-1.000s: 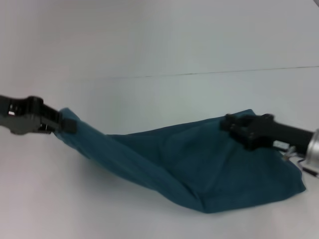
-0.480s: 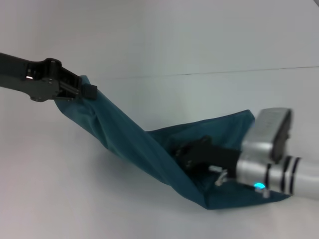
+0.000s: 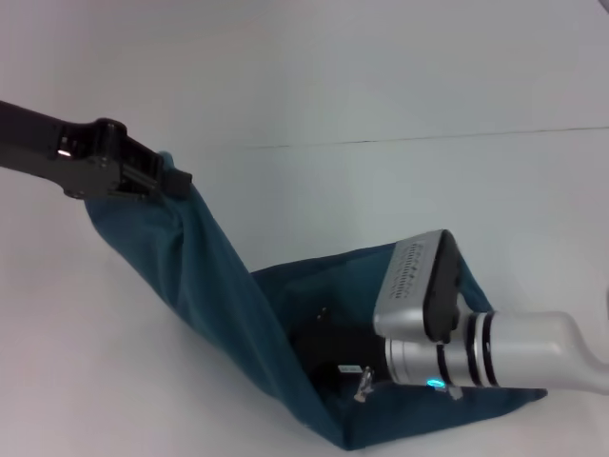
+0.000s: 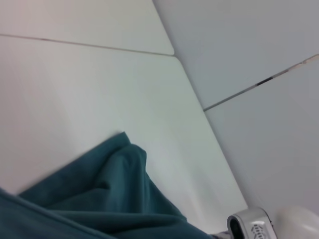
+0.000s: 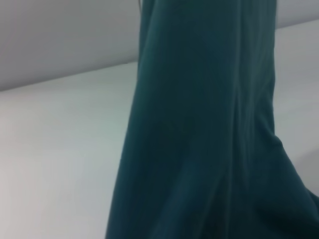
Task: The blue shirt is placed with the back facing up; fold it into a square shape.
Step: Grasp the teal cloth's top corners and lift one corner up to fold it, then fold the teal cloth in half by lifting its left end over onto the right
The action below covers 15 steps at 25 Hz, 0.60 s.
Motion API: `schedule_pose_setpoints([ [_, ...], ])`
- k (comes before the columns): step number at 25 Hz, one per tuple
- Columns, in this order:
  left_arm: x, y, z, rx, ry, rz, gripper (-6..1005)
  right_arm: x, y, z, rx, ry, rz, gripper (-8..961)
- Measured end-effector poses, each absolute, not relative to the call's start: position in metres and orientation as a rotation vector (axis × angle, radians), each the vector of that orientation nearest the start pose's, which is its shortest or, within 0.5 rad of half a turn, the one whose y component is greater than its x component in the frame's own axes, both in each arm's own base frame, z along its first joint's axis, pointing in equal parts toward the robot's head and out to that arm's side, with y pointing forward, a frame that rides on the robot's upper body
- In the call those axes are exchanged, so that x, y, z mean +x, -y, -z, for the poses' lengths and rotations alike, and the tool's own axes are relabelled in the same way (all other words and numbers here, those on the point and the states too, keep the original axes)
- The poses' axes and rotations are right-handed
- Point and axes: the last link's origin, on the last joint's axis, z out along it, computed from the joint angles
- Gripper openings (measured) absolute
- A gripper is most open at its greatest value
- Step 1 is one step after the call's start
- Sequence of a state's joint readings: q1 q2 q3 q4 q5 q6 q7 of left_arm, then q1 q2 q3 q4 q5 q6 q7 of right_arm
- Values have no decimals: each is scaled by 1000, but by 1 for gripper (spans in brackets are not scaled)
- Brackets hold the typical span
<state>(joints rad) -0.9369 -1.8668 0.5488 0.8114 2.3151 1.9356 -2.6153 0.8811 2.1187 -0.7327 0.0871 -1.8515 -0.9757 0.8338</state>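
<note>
Jaws of the left gripper [image 3: 176, 179] are holding the blue shirt [image 3: 224, 286] aloft over the worktop [image 3: 400, 76]; right gripper [image 3: 328, 347] is lying low among cloth, grip unclear.

The blue shirt [image 3: 219, 286] is a dark teal-blue knit, plain on the side that shows. One end hangs pinched in my left gripper [image 3: 169, 181], raised above the table. From there the cloth runs down in a taut, creased band toward my right gripper [image 3: 328, 354], which sits low amid the bunched lower part. That lower part lies heaped on the white table, partly beneath my right wrist.
</note>
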Motion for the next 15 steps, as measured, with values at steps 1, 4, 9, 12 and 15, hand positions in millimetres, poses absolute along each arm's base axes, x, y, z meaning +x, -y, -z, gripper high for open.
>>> schedule_pose_setpoints([
  [1, -153, -397, -107, -2665, 1743, 355, 70, 218, -339, 145, -2792, -455, -460, -1],
  [4, -154, -396, -104, -2672, 1742, 328, 70, 220, -346, 138, -2734, -512, -501, -1],
  [9, -145, -397, -97, -2710, 1700, 266, 71, 246, -368, 85, -2473, -713, -703, 0],
  [12, -135, -402, -91, -2735, 1673, 245, 71, 272, -372, 36, -2277, -832, -831, 0],
  [15, -126, -406, -85, -2757, 1661, 242, 71, 296, -366, -5, -2117, -885, -909, 0],
])
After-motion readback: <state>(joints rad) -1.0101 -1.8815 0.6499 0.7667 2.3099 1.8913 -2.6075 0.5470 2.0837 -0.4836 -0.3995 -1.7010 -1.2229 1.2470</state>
